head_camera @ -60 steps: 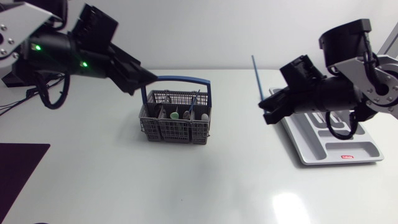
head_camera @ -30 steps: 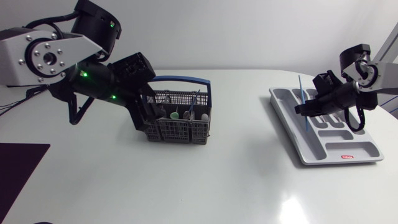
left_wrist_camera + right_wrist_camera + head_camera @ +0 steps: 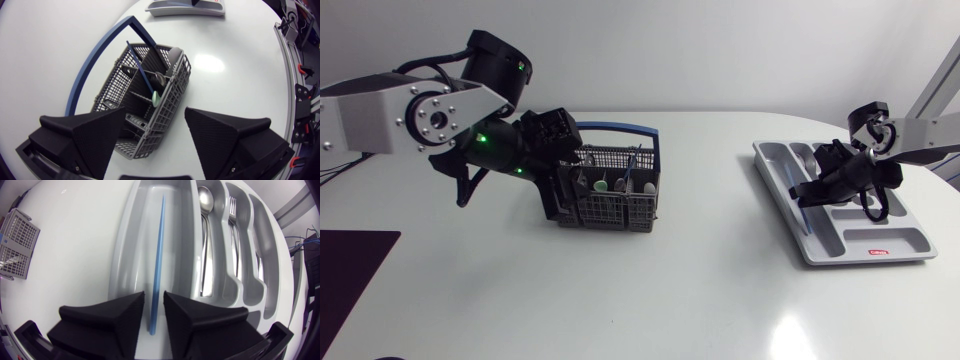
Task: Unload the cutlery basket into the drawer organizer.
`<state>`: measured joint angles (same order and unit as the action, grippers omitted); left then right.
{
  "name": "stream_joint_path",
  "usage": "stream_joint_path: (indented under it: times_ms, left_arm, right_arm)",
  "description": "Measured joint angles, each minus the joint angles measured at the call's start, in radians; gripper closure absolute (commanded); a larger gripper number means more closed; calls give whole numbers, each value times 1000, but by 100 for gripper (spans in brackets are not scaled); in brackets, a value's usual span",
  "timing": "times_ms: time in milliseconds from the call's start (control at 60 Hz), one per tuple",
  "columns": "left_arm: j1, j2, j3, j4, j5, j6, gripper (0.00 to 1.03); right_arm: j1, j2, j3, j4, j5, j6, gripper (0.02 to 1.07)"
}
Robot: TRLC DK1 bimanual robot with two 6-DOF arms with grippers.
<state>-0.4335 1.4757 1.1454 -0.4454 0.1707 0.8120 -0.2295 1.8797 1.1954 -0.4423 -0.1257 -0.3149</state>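
one spoon (image 3: 205, 200), one fork (image 3: 233, 211) beside stick (image 3: 158, 255)

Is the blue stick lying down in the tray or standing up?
Lying down: the blue stick rests flat in the organizer, along one long compartment.

Bench (image 3: 700, 300): one is seen.
Arms: two are counted, the left arm (image 3: 410, 115) and the right arm (image 3: 920, 135).
Tools: two, the left tool (image 3: 155, 120) and the right tool (image 3: 154, 297).
Basket (image 3: 610, 208): one.
Organizer (image 3: 840, 245): one.
Blue stick (image 3: 159, 255): one, counted in the organizer.
Spoon (image 3: 204, 245): one there.
Fork (image 3: 234, 225): one there.
Pieces in basket: several are seen; their number cannot be told.
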Motion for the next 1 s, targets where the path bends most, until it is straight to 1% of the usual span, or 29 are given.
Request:
stream_joint_path:
  times_ms: [17,67,117,150,183,233,283,367,417,550,667,817,900,1000]
  left_arm:
    - [-2,0,-5,14,0,1,27]
    - [-6,0,-19,52,7,2,30]
    - [-8,3,-32,81,17,3,35]
    - [-9,9,-36,97,25,4,36]
    - [-8,17,-40,113,31,4,38]
    - [-8,32,-46,140,37,4,39]
    - [-8,44,-55,168,38,5,43]
    - [-6,68,-81,236,41,4,47]
    - [-4,74,-89,246,41,4,50]
    - [10,87,-98,276,42,5,62]
    - [26,99,-100,298,62,6,70]
    - [37,111,-100,306,84,13,70]
    - [39,116,-100,306,97,23,73]
    - [39,117,-103,309,109,27,79]
  right_arm:
    - [0,0,0,0,0,0,20]
    - [0,0,0,0,0,0,14]
    - [0,-1,-2,0,0,0,11]
    - [1,-6,-5,0,0,0,9]
    - [3,-12,-10,0,0,0,9]
    - [6,-29,-21,0,0,0,9]
    - [12,-50,-33,1,0,0,9]
    - [30,-113,-60,2,0,0,9]
    - [42,-142,-72,4,0,0,9]
    - [82,-206,-105,5,0,0,9]
    - [116,-240,-127,5,0,4,9]
    - [145,-264,-137,5,0,17,9]
    - [150,-270,-137,4,0,19,9]
    - [150,-273,-141,7,1,21,9]
